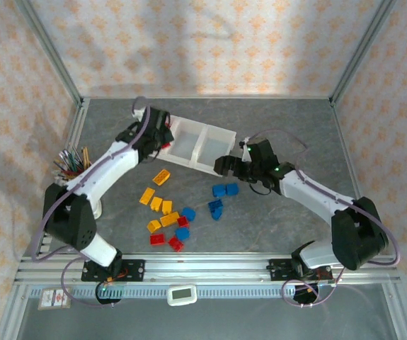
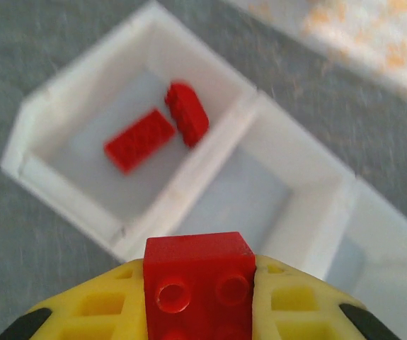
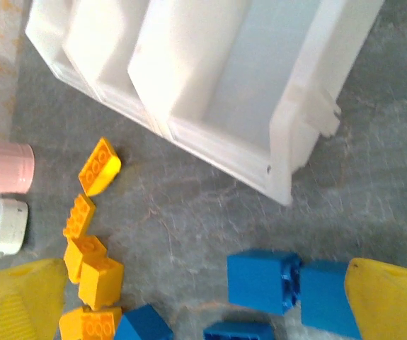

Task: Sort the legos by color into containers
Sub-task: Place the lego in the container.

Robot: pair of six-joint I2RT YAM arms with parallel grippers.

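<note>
**Above the containers [image 1: 204, 146]: red lego [image 2: 198, 280] clamped in your left gripper [image 2: 199, 283]**

Across the grey table [image 1: 260, 219], the white three-bin tray lies with its long axis running far-left to near-right in the top view. Your left gripper hangs over the divider beside the left end bin, and the brick's studs face the wrist camera. Your right gripper [image 1: 226, 167] stands wide apart, holding nothing, above two blue legos [image 3: 263, 280] near the tray's right end. Two red legos [image 2: 139, 139] lie in the end bin. One is flat, with its long axis roughly along the divider. The other is tilted against it. Loose legos [image 1: 168, 219] sit between your arms.
</note>
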